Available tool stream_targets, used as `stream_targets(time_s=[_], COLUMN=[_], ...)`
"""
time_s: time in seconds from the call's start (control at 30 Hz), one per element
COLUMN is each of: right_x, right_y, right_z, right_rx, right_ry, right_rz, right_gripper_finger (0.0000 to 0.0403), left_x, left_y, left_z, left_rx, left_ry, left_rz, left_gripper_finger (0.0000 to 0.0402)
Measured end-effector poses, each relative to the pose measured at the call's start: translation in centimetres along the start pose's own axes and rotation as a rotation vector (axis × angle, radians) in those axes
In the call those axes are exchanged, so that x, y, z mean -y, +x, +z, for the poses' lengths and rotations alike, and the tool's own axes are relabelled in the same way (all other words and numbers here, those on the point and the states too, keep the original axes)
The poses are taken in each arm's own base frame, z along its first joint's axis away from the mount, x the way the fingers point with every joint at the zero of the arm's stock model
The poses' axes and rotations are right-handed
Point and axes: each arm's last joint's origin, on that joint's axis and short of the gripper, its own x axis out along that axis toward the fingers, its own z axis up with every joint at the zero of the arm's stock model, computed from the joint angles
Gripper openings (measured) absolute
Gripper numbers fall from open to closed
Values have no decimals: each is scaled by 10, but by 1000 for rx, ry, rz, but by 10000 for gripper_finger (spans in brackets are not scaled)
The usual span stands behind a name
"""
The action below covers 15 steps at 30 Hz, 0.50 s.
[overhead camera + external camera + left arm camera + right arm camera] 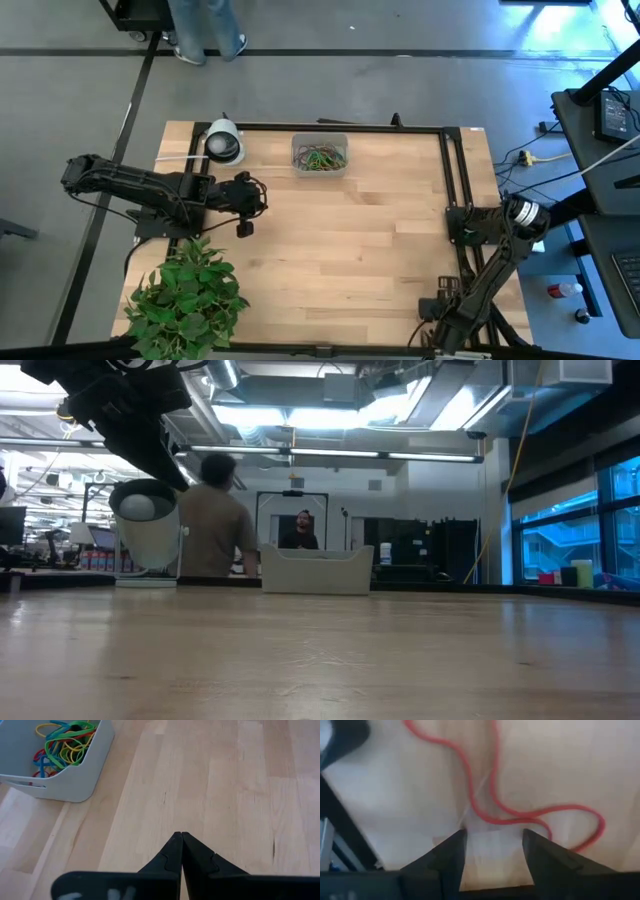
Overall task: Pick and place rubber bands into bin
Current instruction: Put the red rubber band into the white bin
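Left gripper (181, 836) hung over bare wood near the table's left edge, fingers pinched together on nothing. Right gripper (492, 836) sat half open by the right edge. Rubber bands (320, 157) piled in the bin (320, 170) at the far side.

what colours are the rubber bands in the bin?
Green, yellow, red, blue and orange rubber bands in the bin; clearest in the left wrist view.
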Motion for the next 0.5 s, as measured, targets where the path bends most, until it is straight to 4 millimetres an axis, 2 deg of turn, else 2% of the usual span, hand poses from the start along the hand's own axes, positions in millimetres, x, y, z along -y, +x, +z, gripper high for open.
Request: stream_targets(time_s=[0.1,0.27,0.37,0.5], right_x=[-2,-2,-2,-3], right_y=[7,14,14,11], right_z=[3,5,7,13], right_rx=[29,24,57,69], right_ry=[-63,-71,-85,-152], right_rz=[-25,-67,-74,-71], right_gripper_finger=[198,187,154,84], left_x=[0,0,0,0], left_y=[0,0,0,0], left_z=[0,0,0,0], left_rx=[0,1,1,1], left_ry=[0,1,1,2], left_rz=[0,0,0,1], left_gripper_finger=[1,1,1,1])
